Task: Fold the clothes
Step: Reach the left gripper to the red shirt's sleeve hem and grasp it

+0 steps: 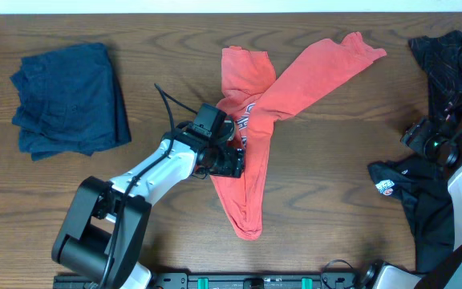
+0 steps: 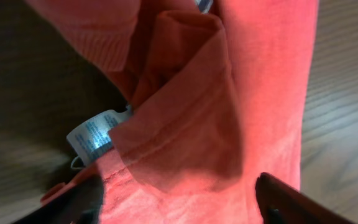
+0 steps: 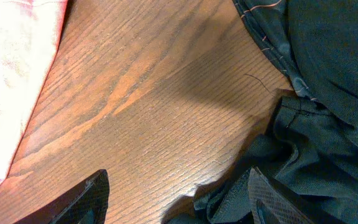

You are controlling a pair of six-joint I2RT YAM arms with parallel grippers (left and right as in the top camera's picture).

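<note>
The coral-red shirt [image 1: 251, 172] lies bunched in a long, twisted strip at the middle of the wooden table [image 1: 335, 160]. One end trails down toward 6 o'clock and two arms of cloth fan out toward 12 and 1 o'clock, with its white-and-dark print showing just beside the left gripper [image 1: 237, 160]. That claw sits right on the shirt's middle. From its own camera the two dark fingers [image 2: 291, 202] stand wide apart with red cloth and a small white care label [image 2: 95, 137] lying between them, so it is spread and not clamping anything. Out at 9 o'clock, well apart, a navy-blue garment [image 1: 70, 100] rests as a rough folded stack. The black garments [image 1: 447, 56] are heaped along the 3 o'clock edge, one showing a small white patch. The right gripper [image 3: 179, 208] hangs near them over bare wood, its fingers parted too and holding nothing.
</note>
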